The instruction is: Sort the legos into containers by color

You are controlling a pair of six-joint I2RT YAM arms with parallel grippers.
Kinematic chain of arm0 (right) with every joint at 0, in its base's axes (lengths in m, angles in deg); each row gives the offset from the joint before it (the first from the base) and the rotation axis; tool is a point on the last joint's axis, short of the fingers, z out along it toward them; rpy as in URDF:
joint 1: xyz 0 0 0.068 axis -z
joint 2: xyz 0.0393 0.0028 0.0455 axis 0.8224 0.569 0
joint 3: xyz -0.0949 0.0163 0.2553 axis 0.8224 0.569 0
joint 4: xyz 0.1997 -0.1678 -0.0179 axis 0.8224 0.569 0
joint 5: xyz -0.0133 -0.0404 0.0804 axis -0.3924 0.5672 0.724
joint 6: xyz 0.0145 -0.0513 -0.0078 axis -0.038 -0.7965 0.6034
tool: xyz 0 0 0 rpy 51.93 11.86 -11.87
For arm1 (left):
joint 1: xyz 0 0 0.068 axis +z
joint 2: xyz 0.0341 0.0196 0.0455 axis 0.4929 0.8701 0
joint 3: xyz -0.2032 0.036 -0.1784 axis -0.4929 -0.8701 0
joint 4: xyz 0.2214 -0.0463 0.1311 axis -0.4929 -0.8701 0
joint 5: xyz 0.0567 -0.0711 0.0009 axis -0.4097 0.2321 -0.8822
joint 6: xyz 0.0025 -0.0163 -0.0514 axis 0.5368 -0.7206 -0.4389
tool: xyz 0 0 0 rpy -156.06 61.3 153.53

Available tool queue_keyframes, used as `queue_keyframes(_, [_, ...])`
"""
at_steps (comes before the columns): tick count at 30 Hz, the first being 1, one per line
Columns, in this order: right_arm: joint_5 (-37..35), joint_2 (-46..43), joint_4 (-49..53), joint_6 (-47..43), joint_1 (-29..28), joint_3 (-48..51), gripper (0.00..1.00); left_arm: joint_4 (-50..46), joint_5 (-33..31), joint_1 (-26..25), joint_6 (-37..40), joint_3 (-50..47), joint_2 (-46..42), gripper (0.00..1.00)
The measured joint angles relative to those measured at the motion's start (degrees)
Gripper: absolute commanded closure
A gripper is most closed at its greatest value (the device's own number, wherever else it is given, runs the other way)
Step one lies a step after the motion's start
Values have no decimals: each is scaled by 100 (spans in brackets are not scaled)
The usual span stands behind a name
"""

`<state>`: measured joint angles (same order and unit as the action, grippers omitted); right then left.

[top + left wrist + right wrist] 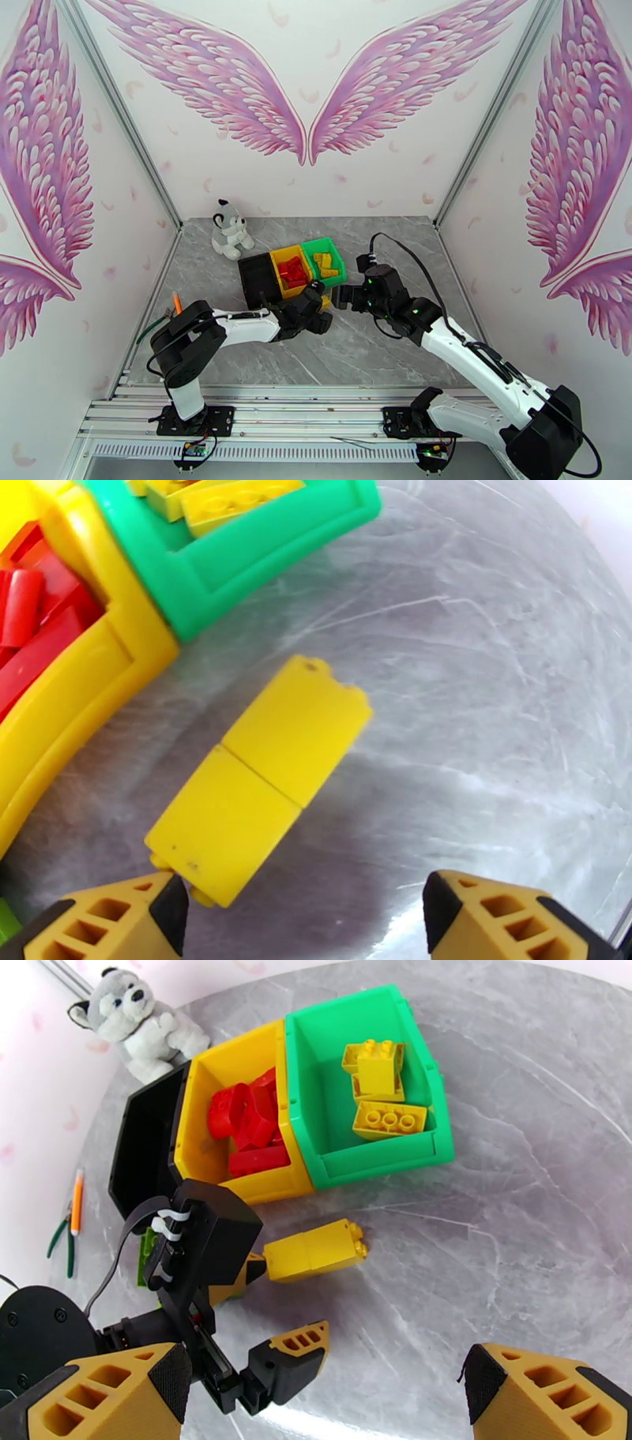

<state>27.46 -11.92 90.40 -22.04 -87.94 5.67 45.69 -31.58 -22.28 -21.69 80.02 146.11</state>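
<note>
Tabletop in grey veined marble pattern carries everything, walled by white panels printed with pink wings. Left gripper, with mustard-yellow ribbed fingers and black pads, sits low over the table just in front of the bins. Its jaws stand apart, and one pad touches or nearly touches the near end of the loose yellow piece, which is not clamped. Right gripper hangs higher, just to the right of the left one, jaws spread wide with nothing between them.

Three small open-top plastic bins stand side by side at mid-table, walls touching: the black bin on the left, the yellow bin in the middle, the green bin on the right. A grey-and-white plush husky sits upright behind the black bin.

Glossy red studded bricks lie heaped in the yellow bin. Several yellow studded bricks lie in the green bin, one flat with its hollow underside up. On the bare table just in front of the seam between those two bins lies a yellow block of two bricks joined end to end, on its side, with studs showing at its far end. A green brick lies in front of the black bin, mostly hidden behind the left wrist.

Green-handled pliers and an orange pen lie at the table's left edge.
</note>
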Motion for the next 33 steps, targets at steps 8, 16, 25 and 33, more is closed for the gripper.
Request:
queue_keyframes(8, [-39,-140,0,0,37,17,2,-173,-385,166,306,-4,-9,18])
queue_keyframes(16, [-46,-146,2,0,72,61,2,-236,-262,339,905,48,79,25])
queue_keyframes(25, [-46,-146,2,0,76,63,2,-201,107,339,1314,481,651,38])
queue_keyframes(33, [-46,-146,2,0,107,63,2,-138,177,337,1399,503,702,61])
